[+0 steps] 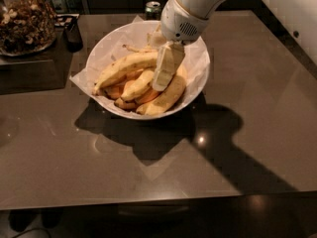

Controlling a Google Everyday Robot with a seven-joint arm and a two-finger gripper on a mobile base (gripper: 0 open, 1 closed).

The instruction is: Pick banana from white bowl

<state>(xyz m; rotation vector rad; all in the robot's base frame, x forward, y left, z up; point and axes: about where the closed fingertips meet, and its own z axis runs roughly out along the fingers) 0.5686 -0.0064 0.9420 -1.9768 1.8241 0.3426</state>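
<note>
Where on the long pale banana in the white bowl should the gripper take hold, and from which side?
Probably its middle, from above, closing across its width: the banana lies on top of the other bananas in the white bowl, its upper side bare. The gripper hangs low by one end.

**A kitchen snack counter**

I work at what looks like a kitchen or break-room counter. It has a smooth, dark brown countertop with glossy spots of reflected light. At ten o'clock stands a glass jar of mixed nuts, and at twelve o'clock a drink can. Just above centre, a white bowl lined with paper holds bananas. My gripper hangs low over the bowl's middle.
</note>
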